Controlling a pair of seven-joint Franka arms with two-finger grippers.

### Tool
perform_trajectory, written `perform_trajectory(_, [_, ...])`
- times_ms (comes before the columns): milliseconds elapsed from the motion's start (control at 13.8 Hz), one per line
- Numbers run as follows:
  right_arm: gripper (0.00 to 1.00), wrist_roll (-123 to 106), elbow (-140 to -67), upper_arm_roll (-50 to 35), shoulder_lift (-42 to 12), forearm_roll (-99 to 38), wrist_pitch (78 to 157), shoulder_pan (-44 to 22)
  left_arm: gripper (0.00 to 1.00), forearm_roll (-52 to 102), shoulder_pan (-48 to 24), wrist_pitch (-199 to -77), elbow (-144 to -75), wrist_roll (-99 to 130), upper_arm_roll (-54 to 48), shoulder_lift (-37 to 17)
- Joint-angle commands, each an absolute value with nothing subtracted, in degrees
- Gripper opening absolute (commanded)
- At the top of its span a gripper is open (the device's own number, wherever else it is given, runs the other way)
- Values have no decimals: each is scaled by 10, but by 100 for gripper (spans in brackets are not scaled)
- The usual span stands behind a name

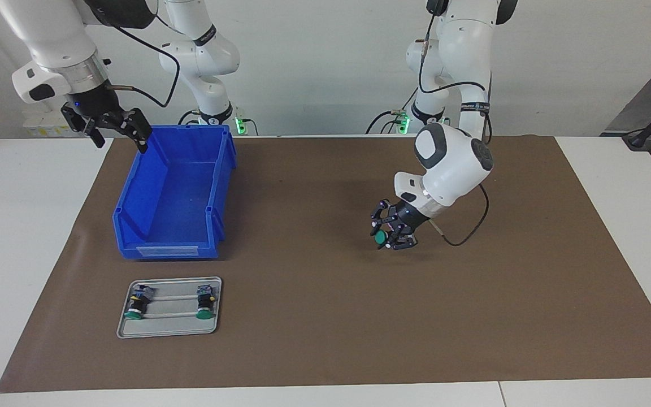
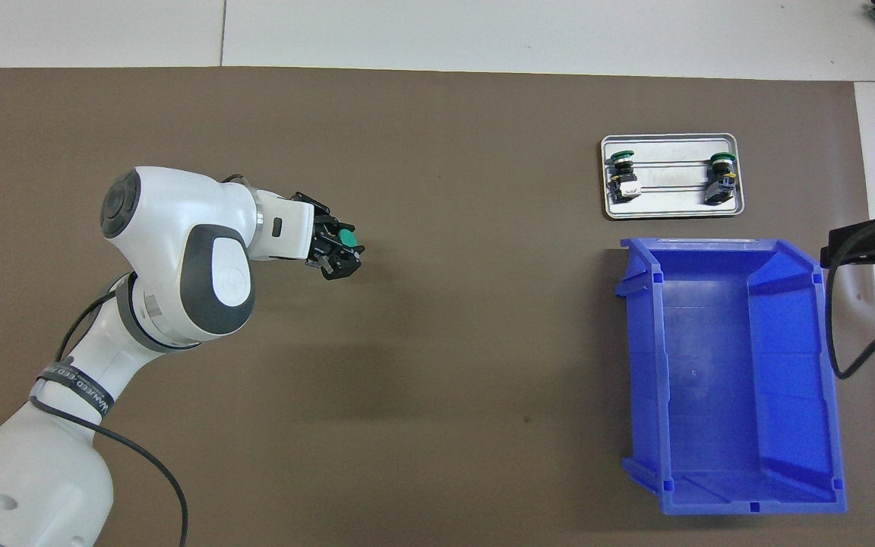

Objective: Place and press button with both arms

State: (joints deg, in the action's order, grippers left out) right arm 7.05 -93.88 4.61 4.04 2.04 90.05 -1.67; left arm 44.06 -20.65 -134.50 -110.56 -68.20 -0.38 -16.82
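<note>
The left gripper point(image 1: 389, 233) hung low over the brown mat point(image 1: 325, 316), toward the left arm's end of the counter point(image 1: 14, 237), tilted downward with its fingers clamped on a button point(image 1: 381, 238) whose round green cap pointed away from the wrist. In the overhead view the same gripper point(image 2: 337, 254) reached out from the bent white left arm point(image 2: 179, 266), the green cap of the button point(image 2: 345, 241) showing between its black fingers. The button did not touch the mat. The right gripper point(image 1: 116, 127) waited raised by the corner of the blue bin point(image 1: 212, 186) farthest from the robots, at the right arm's end of the counter, its fingers spread wide apart and holding nothing; in the overhead view only its dark tip point(image 2: 874, 245) showed just beside the bin's wall point(image 2: 825, 319). The bin stood on the mat with its lower, cut-away end turned away from the robots. Farther from the robots than the bin, and near it, lay a small grey metal tray point(image 1: 170, 330) carrying two more buttons, one point(image 1: 136, 305) at each end point(image 1: 205, 305), both lying on their sides with their green caps pointing away from the robots.
</note>
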Motion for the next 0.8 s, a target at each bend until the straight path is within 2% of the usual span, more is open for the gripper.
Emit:
perform_trajectory(0, [100, 74, -944, 46, 49, 19, 896, -17, 9, 510, -186, -1332, -1148, -750, -9, -137])
perform_trajectory(508, [100, 74, -944, 46, 49, 19, 896, -17, 11, 648, -136, -1282, -1193, -873, -7, -110])
perform_trajectory(726, [100, 74, -944, 46, 49, 19, 896, -17, 11, 728, -124, -1279, -1238, -957, -6, -90])
